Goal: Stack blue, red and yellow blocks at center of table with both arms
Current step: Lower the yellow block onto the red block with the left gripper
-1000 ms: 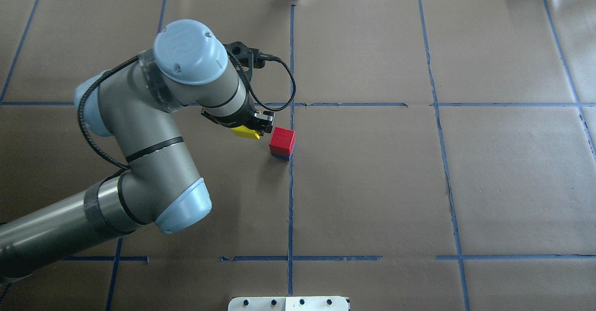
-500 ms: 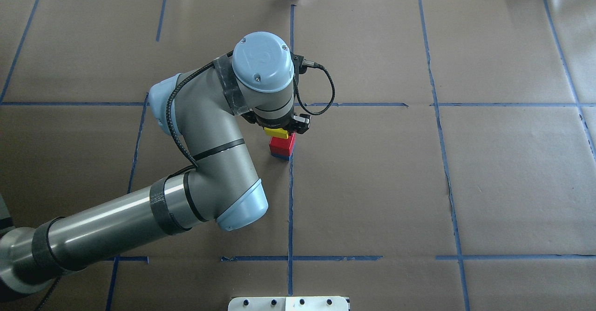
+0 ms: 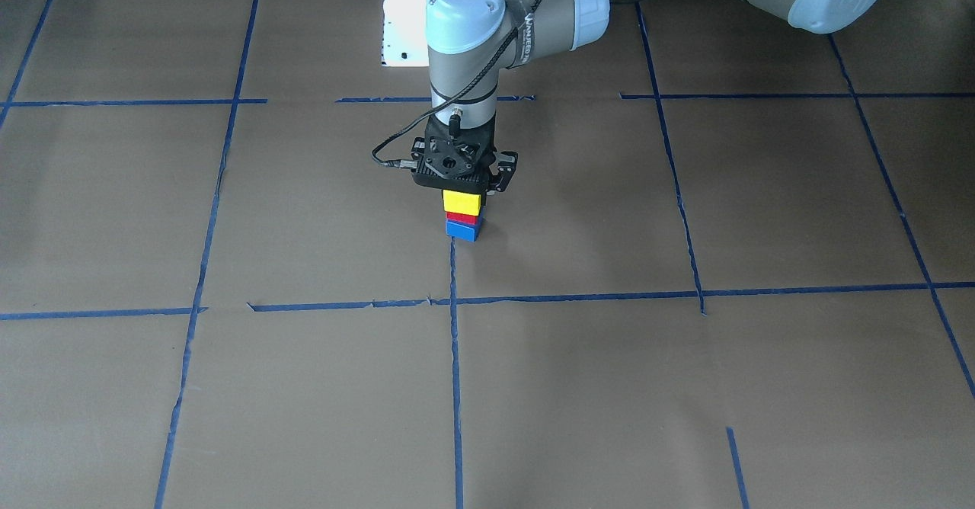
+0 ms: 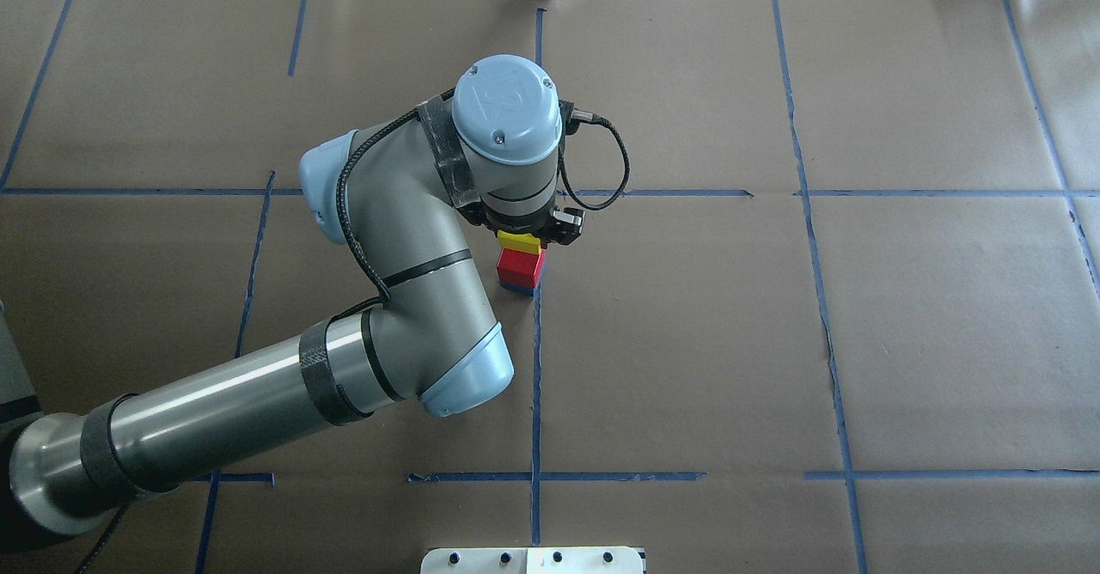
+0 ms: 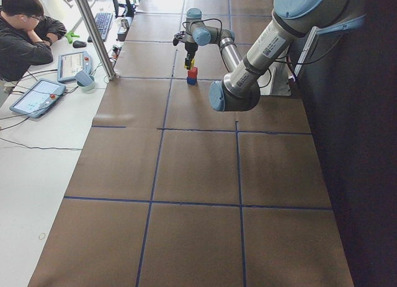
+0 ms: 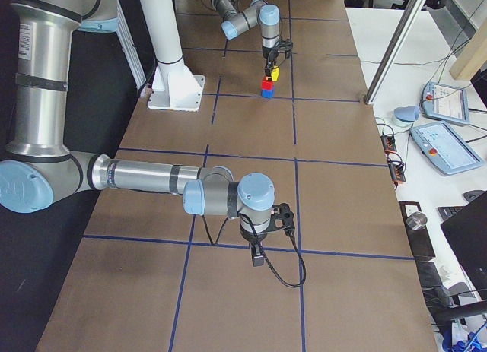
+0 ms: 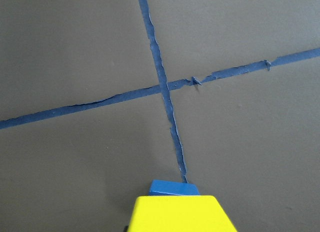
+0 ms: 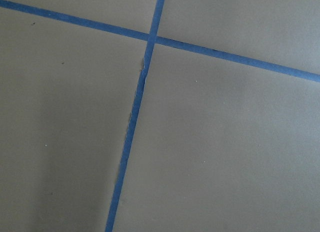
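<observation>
A red block (image 4: 521, 268) sits on a blue block (image 4: 516, 288) at the table's centre, beside the blue tape cross. My left gripper (image 4: 524, 235) is shut on a yellow block (image 4: 519, 242) and holds it right over the red block (image 3: 464, 219). I cannot tell whether the two touch. The front view shows yellow (image 3: 461, 203) over red over blue (image 3: 462, 231). The left wrist view shows the yellow block (image 7: 180, 215) with a blue corner (image 7: 172, 187) below it. My right gripper (image 6: 258, 255) hangs over bare paper far from the stack. I cannot tell whether it is open or shut.
Brown paper with blue tape lines covers the table. A white base plate (image 4: 533, 560) lies at the near edge. A white post (image 6: 163, 33) stands by the robot. A seated operator (image 5: 25, 26) and tablets (image 6: 445, 147) are beyond the far edge.
My left arm has swung right with the yellow block, from beside the red-on-blue stack to directly over it, then shifted a little further right and lower.
</observation>
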### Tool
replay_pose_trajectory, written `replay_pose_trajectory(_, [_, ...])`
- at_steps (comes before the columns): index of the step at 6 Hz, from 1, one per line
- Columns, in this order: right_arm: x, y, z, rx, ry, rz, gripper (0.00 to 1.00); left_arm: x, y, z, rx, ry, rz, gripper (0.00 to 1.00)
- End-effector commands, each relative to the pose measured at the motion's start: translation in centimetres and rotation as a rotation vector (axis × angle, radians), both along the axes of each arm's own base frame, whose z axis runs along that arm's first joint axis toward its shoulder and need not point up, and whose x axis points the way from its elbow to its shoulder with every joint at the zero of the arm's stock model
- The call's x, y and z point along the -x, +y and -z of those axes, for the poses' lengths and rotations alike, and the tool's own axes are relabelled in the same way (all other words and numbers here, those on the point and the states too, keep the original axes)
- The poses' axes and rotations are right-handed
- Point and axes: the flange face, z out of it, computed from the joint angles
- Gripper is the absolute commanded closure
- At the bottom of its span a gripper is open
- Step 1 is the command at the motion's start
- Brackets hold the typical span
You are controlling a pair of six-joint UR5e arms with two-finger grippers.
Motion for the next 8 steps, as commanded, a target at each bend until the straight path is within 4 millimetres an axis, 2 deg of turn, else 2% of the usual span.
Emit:
replay_pose_trajectory(1, [0.00,0.00,0.00,0.000,0.000,0.000,0.00,-0.03,0.13,-0.82,0.008,-0.005,-0.005,0.91])
replay_pose_trajectory(8, [0.00,0.03,-0.15,0.003,0.000,0.000,0.00,-0.15,0.74,-0.62,0.046,0.018,-0.048,0.89])
